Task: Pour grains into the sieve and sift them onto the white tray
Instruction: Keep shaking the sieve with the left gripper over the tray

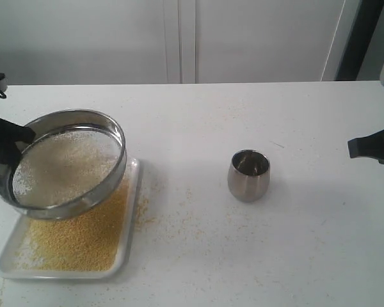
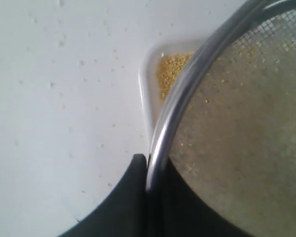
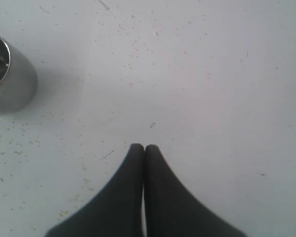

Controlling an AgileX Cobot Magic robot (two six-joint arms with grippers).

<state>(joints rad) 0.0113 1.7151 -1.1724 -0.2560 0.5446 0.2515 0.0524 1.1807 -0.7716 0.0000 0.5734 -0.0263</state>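
Note:
The sieve (image 1: pixel 64 165), a wide steel ring with a mesh bottom, hangs tilted above the white tray (image 1: pixel 132 211) at the table's left. Pale off-white grains (image 1: pixel 57 169) lie on its mesh. Golden-yellow grains (image 1: pixel 83 240) cover the tray beneath. My left gripper (image 1: pixel 20 137) is shut on the sieve's rim (image 2: pixel 160 148), one black finger (image 2: pixel 133 192) outside the ring and one inside it. My right gripper (image 3: pixel 144 147) is shut and holds nothing; it hovers over bare table at the far right (image 1: pixel 371 146).
A small steel cup (image 1: pixel 248 175) stands upright near the table's middle, also seen beside the right gripper (image 3: pixel 10 74). Stray grains are scattered on the table (image 1: pixel 173 217) around the tray and cup.

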